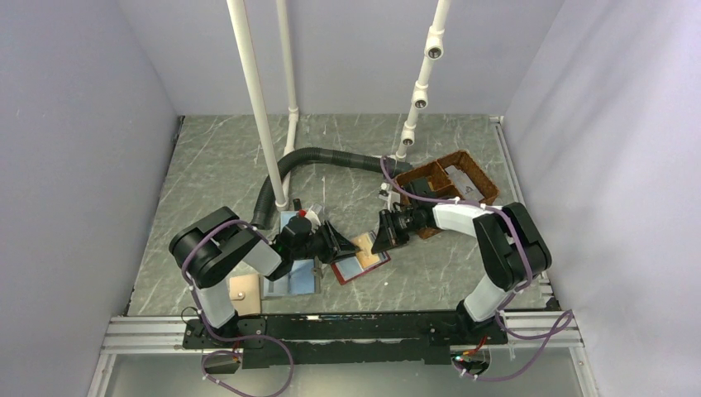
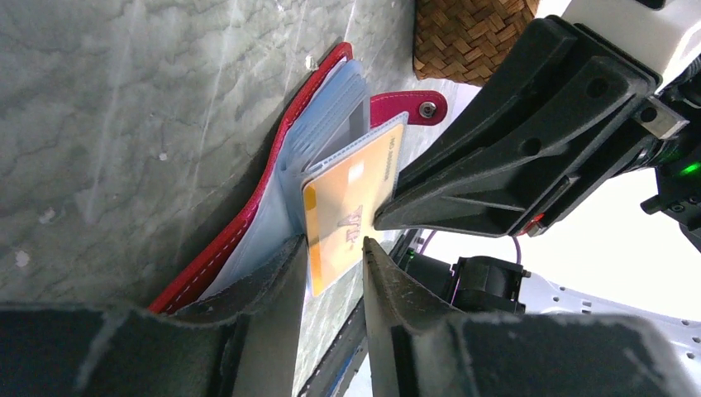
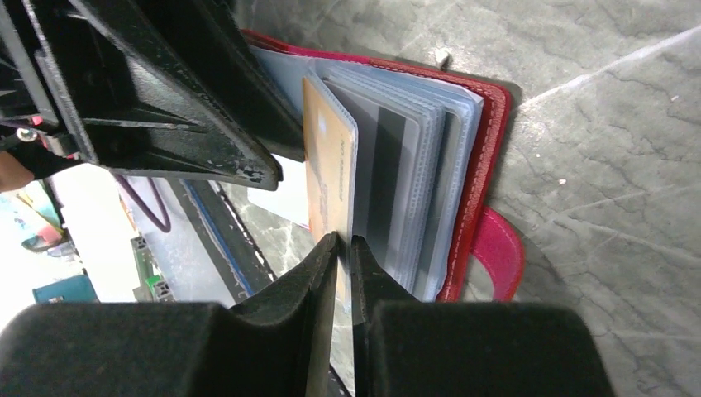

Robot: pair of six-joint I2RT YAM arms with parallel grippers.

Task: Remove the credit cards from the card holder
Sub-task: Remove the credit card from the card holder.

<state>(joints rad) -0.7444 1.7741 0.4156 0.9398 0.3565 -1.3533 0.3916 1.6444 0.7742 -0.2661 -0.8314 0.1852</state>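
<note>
The red card holder (image 1: 354, 271) lies open on the table between my two grippers. It also shows in the left wrist view (image 2: 248, 223) and the right wrist view (image 3: 488, 149), with clear sleeves fanned out and a red tab (image 3: 500, 248). A tan-orange credit card (image 2: 347, 207) sticks partly out of a sleeve. My right gripper (image 3: 340, 240) is shut on that card's edge (image 3: 326, 165). My left gripper (image 2: 335, 241) is open, its jaws straddling the card's other end, one finger (image 2: 273, 289) over the wallet's sleeves. Other cards stay hidden in the sleeves.
A wicker basket (image 1: 446, 184) with papers stands behind the right arm. A black corrugated hose (image 1: 318, 155) and white pipes (image 1: 256, 99) are at the back. A pale blue wallet (image 1: 293, 279) and a tan panel (image 1: 245, 289) lie near the left arm's base.
</note>
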